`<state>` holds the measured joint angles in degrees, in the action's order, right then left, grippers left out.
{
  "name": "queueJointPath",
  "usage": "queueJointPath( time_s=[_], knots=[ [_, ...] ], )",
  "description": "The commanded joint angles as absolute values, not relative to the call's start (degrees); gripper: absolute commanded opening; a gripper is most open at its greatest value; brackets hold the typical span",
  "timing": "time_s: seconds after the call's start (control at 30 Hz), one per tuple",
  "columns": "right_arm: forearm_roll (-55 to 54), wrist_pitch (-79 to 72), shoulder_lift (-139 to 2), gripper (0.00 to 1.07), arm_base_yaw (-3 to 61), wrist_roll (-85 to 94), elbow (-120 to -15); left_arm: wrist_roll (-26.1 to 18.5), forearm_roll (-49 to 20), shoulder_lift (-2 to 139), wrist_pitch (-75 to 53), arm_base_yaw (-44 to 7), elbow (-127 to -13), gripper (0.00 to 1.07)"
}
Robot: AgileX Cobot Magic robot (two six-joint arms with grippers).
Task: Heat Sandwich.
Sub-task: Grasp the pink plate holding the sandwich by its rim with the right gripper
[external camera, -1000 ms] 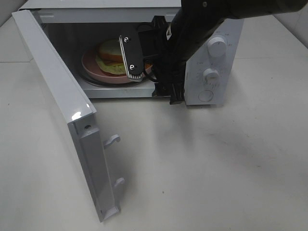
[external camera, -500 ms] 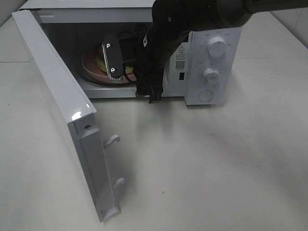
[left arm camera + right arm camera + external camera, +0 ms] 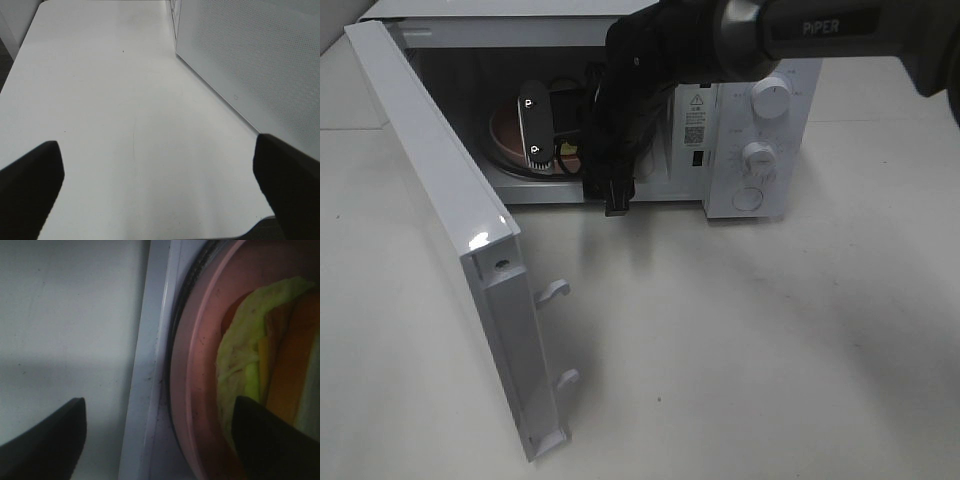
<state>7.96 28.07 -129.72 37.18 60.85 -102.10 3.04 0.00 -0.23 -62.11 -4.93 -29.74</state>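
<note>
From the high camera, the microwave stands on the table with its door swung wide, and the right arm reaches into the cavity. The right gripper has its jaws spread far apart, one finger in front of the pink plate and the other low by the front sill, with nothing between them. The arm's black body covers most of the plate, so what lies on it can hardly be made out here, and the left arm is out of this view. The left wrist camera shows the left gripper spread wide over bare table and holding nothing, beside a white dotted panel. Whether that panel is the microwave's side or its door I cannot tell. The right wrist camera shows the sandwich lying on the plate inside the microwave. It is not gripped, though whether the nearer finger brushes it is unclear. The food looks placed, so the step in hand is probably getting the arm out before the door is shut. Doing that well means drawing straight back and slightly up with the jaws wide, so no finger catches the plate rim or the door. Part of the sandwich is cut off by the frame edge and a finger.
</note>
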Motion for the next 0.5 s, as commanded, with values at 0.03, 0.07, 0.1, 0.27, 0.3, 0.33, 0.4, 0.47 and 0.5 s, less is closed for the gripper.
queueJointPath(
  time_s=[0.03, 0.07, 0.1, 0.27, 0.3, 0.33, 0.4, 0.47, 0.5],
  knots=[
    [8.3, 28.7, -131.6, 0.76, 37.4, 59.1, -104.6, 3.3, 0.0, -1.1, -61.4, -4.8, -29.7, 0.98],
    [8.3, 28.8, -132.2, 0.76, 37.4, 58.7, -105.2, 3.3, 0.5, -1.1, -61.4, -4.8, -29.7, 0.98],
    [8.3, 29.0, -133.4, 0.76, 37.4, 58.3, -105.9, 3.3, 0.7, -1.1, -61.4, -4.8, -29.7, 0.98],
    [8.3, 28.9, -135.3, 0.75, 37.3, 58.2, -106.6, 3.3, 1.9, -1.1, -61.4, -4.8, -29.7, 0.98],
    [8.3, 28.9, -135.5, 0.74, 37.3, 58.2, -106.6, 3.3, 1.9, -1.1, -61.4, -4.8, -29.7, 0.98],
    [8.3, 28.9, -135.5, 0.74, 37.3, 58.2, -106.6, 3.3, 1.9, -1.1, -61.4, -4.8, -29.7, 0.98],
    [8.4, 29.4, -135.8, 0.64, 37.3, 58.2, -106.6, 3.3, 2.2, -1.1, -61.4, -4.8, -29.7, 0.98],
    [8.4, 29.7, -135.8, 0.52, 37.3, 58.2, -106.6, 3.3, 2.2, -1.1, -61.4, -4.8, -29.7, 0.98],
    [8.4, 29.7, -135.8, 0.52, 37.3, 58.2, -106.6, 3.3, 2.2, -1.1, -61.4, -4.8, -29.7, 0.98]
  ],
)
